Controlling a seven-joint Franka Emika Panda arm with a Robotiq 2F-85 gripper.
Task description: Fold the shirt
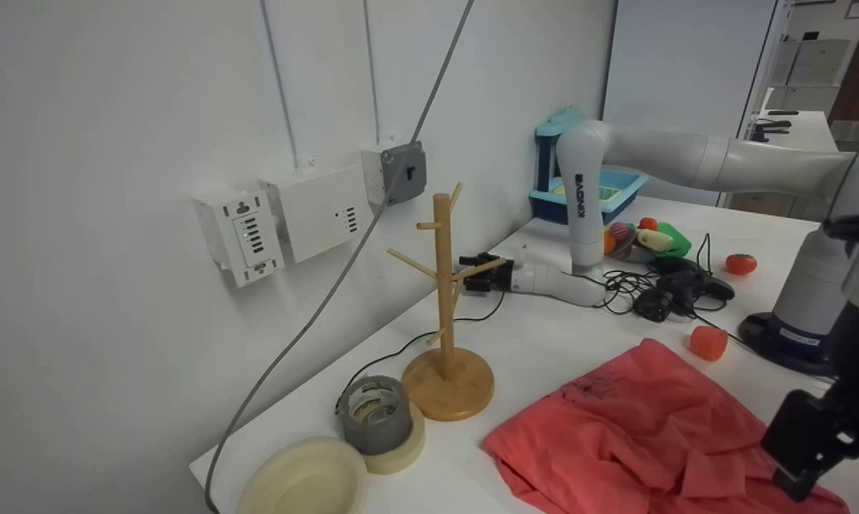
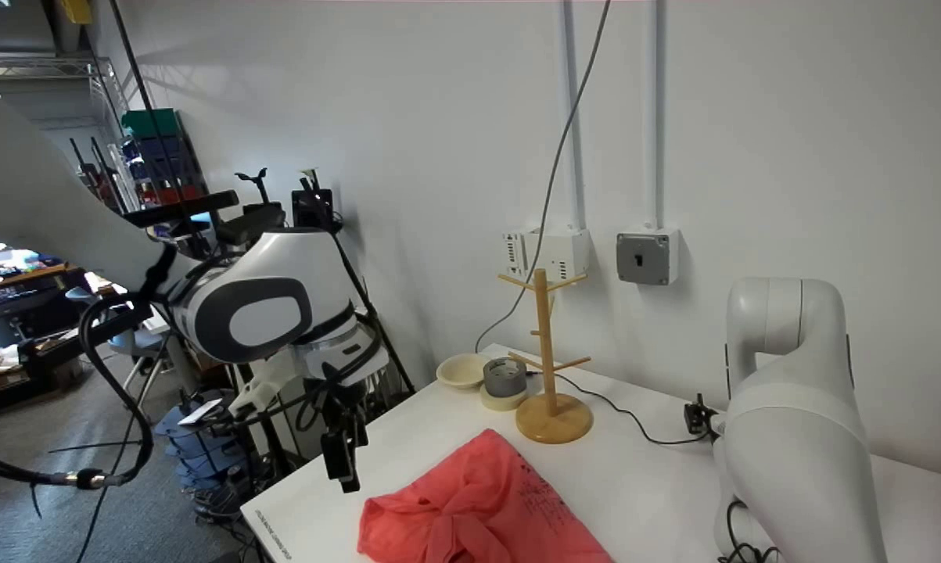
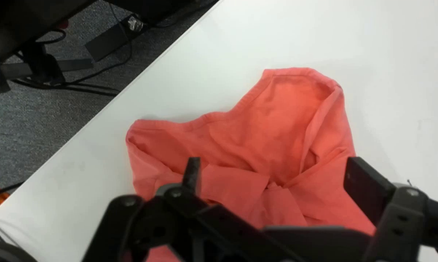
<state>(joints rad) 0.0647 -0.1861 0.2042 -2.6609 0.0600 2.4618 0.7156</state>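
The coral-red shirt lies bunched and wrinkled on the white table, seen in both exterior views [image 1: 615, 442] [image 2: 470, 512]. It has dark marks near one edge. In the wrist view the shirt [image 3: 255, 134] has two raised corners at its far end and gathered folds in its middle. My gripper is open, with its two fingers wide apart over the shirt in the wrist view [image 3: 277, 178]. Nothing shows between the fingers. In both exterior views the gripper [image 1: 800, 457] [image 2: 345, 453] appears above the table at one end of the shirt. Part of the shirt is hidden behind the gripper.
A wooden peg stand [image 1: 448, 382], tape rolls [image 1: 377, 417] and a cream bowl [image 1: 304, 482] stand by the wall. A red cup [image 1: 708, 343] lies beside the shirt. Another robot arm [image 1: 586, 193] and cables are further along. The table's edge [image 3: 120, 92] drops to the floor.
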